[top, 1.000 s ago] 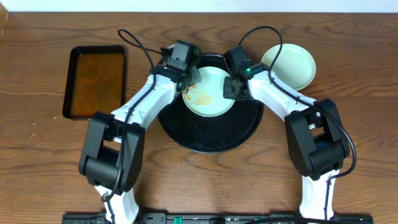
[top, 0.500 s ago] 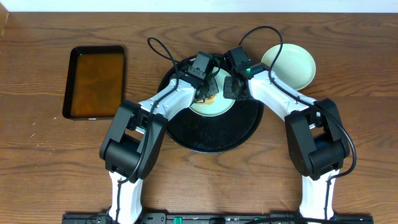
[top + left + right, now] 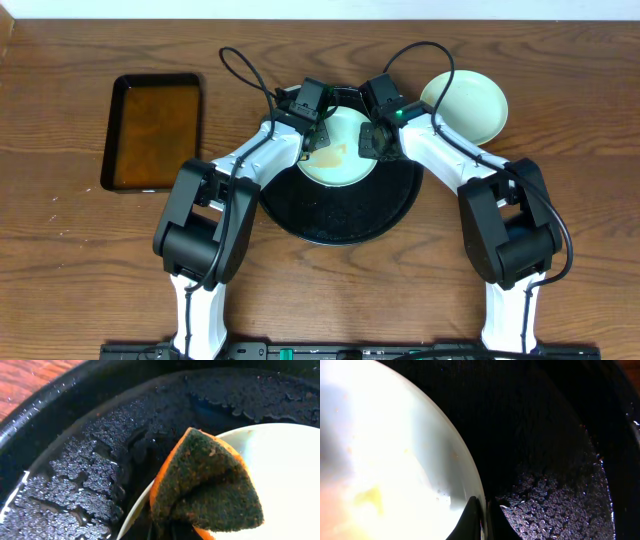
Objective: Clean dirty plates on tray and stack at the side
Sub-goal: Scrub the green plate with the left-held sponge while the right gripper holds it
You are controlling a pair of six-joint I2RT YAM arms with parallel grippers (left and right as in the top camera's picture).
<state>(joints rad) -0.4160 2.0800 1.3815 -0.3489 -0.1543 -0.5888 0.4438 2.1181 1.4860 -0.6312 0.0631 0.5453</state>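
Note:
A pale mint plate (image 3: 345, 160) with an orange-brown smear (image 3: 325, 154) lies at the back of the round black tray (image 3: 340, 225). My left gripper (image 3: 312, 132) is shut on a dark green and orange sponge (image 3: 207, 485), which rests on the plate's left rim (image 3: 137, 510). The sponge hides the left jaws. On the opposite side my right gripper (image 3: 374, 140) is shut on the plate's right rim (image 3: 470, 480), one black finger (image 3: 469, 521) on each side of it. The tray floor (image 3: 555, 500) is wet. A second pale plate (image 3: 465, 105) sits on the table right of the tray.
A rectangular black pan (image 3: 152, 130) of brownish liquid stands at the left of the wooden table. Both arms' cables arch over the back of the tray.
My left gripper carried the sponge to about the middle of the plate, then back to its left side. The right gripper and the plate have stayed in place.

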